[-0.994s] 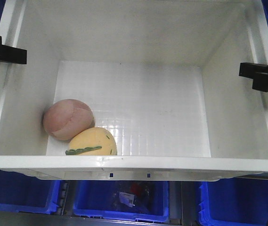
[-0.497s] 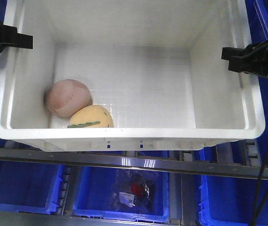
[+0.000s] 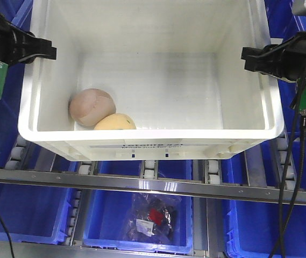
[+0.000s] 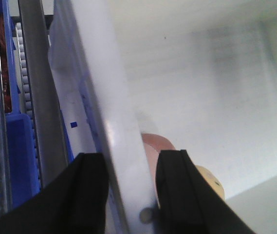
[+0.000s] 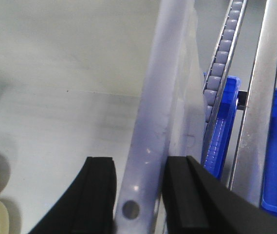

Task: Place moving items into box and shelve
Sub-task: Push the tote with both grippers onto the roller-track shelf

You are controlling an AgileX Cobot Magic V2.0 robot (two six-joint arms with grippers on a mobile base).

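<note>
Front-facing view: a large white box (image 3: 150,144) sits over the roller rails of a shelf (image 3: 142,184), its long axis running left to right across the picture and its open top facing up toward the camera. Black print, too small to read, runs along the near rim. Two plush balls lie together on the box floor in the near-left corner, touching each other: the pink-brown ball (image 3: 91,106) just beside the left wall, the pale yellow ball (image 3: 115,122) in front of it against the near wall, partly hidden by the rim.

Both arms grip the box from its short ends. The left hand (image 4: 128,195) straddles the left wall, one black finger (image 4: 87,187) outside and one inside, clamped on the rim; in the left wrist view both balls show just past the inner finger. The right hand (image 5: 136,195) straddles the right wall the same way, its fingers (image 5: 99,192) pressed to either face of the rim, with the shelf's grey rollers (image 5: 221,68) and a metal rail close beside the outer one.

Blue bins (image 3: 136,223) fill the level below; the middle one holds a clear bag (image 3: 150,217) of small dark and red items
</note>
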